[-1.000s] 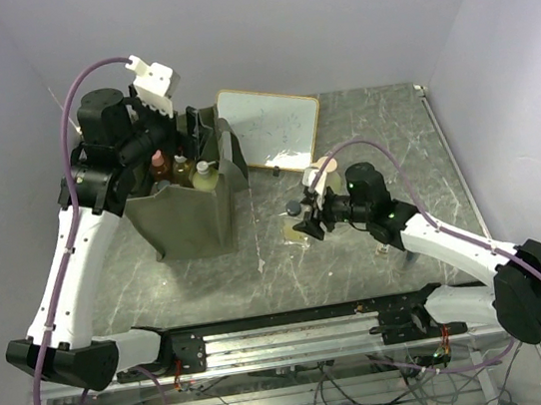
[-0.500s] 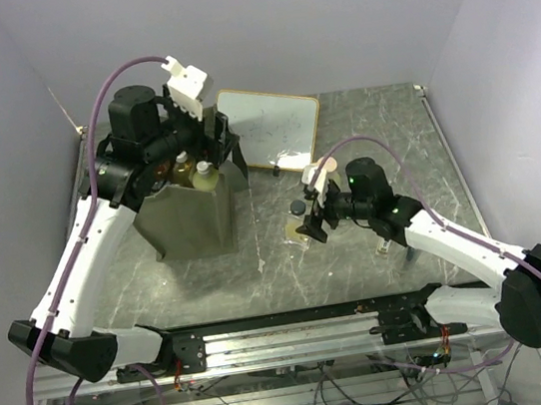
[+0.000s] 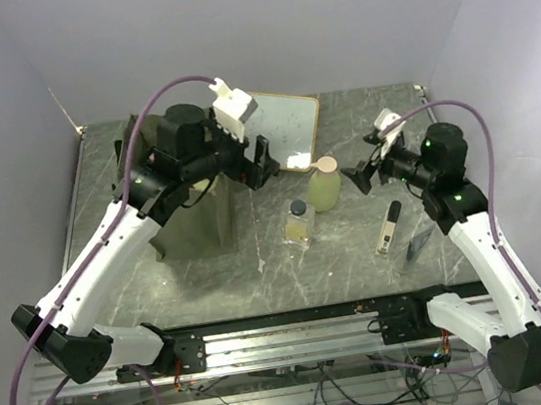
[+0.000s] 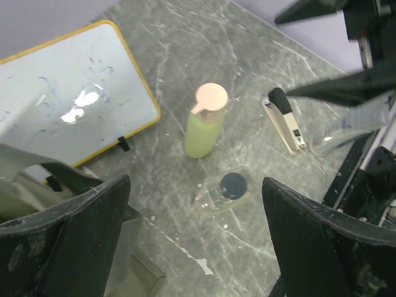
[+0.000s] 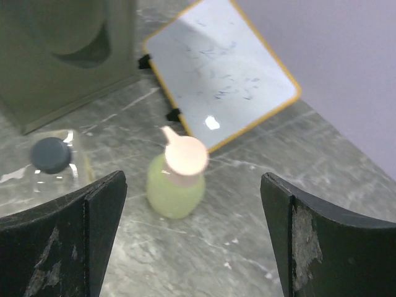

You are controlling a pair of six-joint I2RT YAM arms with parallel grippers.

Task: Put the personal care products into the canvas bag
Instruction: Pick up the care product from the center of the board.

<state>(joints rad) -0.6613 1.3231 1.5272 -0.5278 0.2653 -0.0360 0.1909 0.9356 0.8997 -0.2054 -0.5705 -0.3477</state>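
— Where do we find the bottles?
— Mid-frame on the worktop (image 3: pixel 292 282): green bottle (image 3: pixel 325 185), clear bottle (image 3: pixel 300 224), both right of the bag (image 3: pixel 193 223).
— And our end effectors?
— We see the left end effector (image 3: pixel 260 162) and the right end effector (image 3: pixel 362 176) wide, empty.

Found on the grey veined worktop (image 3: pixel 292 280): olive canvas bag (image 3: pixel 192 232) standing at left, wood-framed whiteboard (image 3: pixel 285 125) at the back, green pink-capped bottle (image 3: pixel 325 187) and clear black-capped bottle (image 3: pixel 300 224) upright near the centre, black-and-white stapler (image 3: pixel 388 228) lying at right.
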